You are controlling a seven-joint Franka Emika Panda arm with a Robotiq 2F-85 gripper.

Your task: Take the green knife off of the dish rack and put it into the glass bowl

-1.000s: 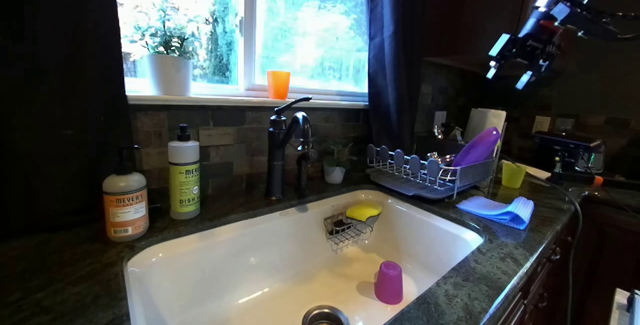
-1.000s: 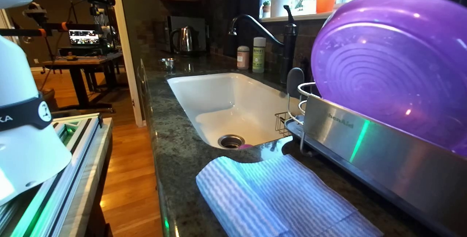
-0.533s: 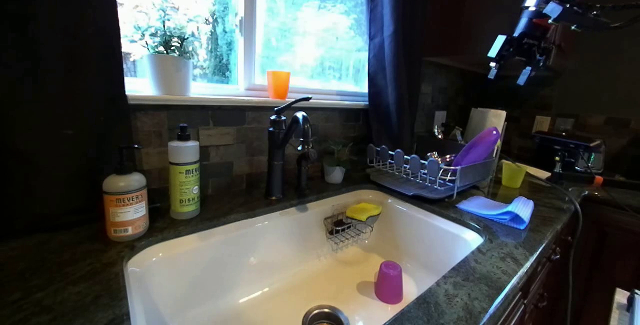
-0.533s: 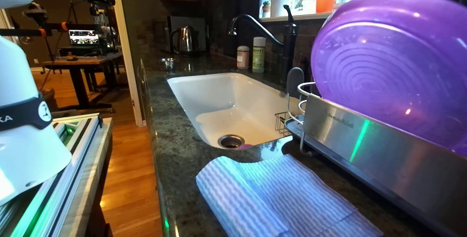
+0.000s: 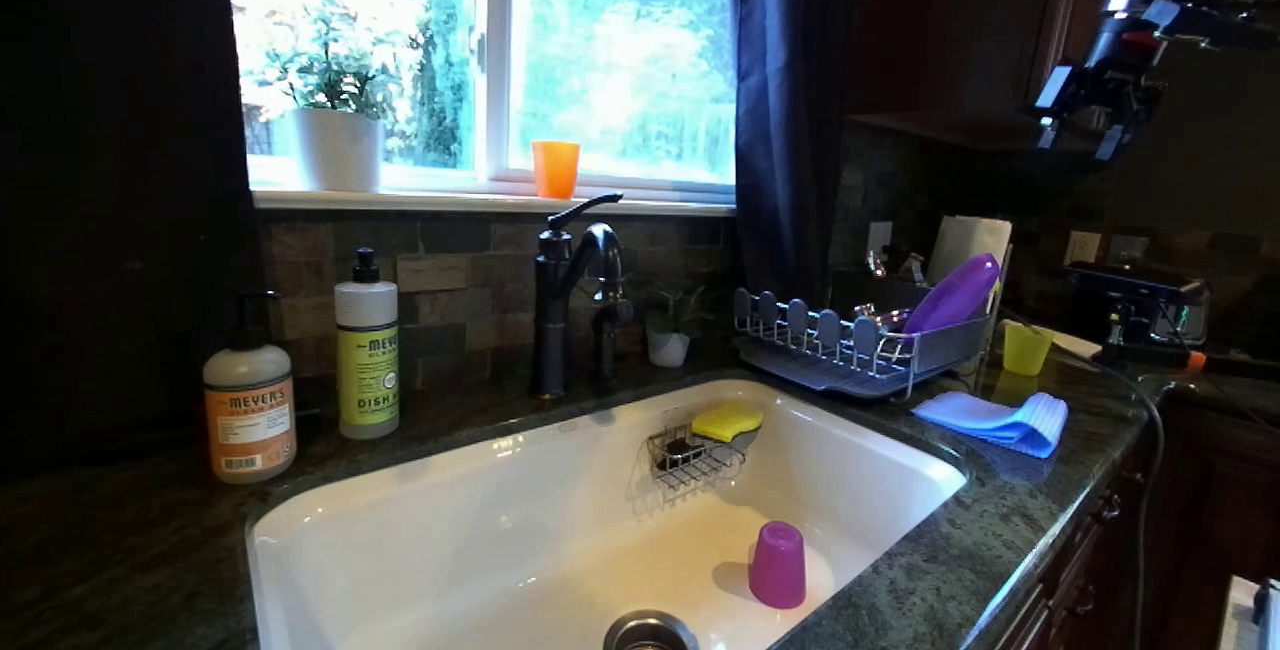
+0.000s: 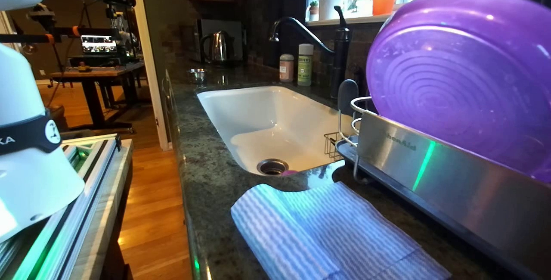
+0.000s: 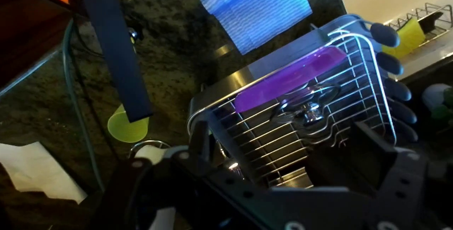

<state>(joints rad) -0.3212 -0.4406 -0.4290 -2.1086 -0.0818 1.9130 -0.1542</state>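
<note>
The dish rack (image 5: 955, 348) stands on the counter right of the sink in an exterior view; it also shows in an exterior view (image 6: 400, 153) and the wrist view (image 7: 263, 132). Of the green knife I see at most a yellow-green sliver (image 7: 210, 132) at the rack's end, partly behind a finger, and a yellow-green patch (image 5: 998, 294) behind the purple plate; I cannot tell whether either is the knife. A small shiny bowl (image 6: 197, 75) on the far counter may be the glass bowl. My gripper (image 5: 1078, 137) is open and empty high above the rack; its spread fingers (image 7: 283, 132) frame the rack.
A purple plate (image 6: 447, 86) stands upright in the rack beside a clear glass object (image 7: 308, 104). A yellow-green cup (image 5: 1026, 348) and blue cloth (image 5: 995, 420) lie near it. A purple cup (image 5: 778, 565) is in the sink (image 5: 450, 520), behind which rises a faucet (image 5: 552, 320).
My gripper moves right and slightly up in an exterior view, staying open. The rack and the other objects have not moved.
</note>
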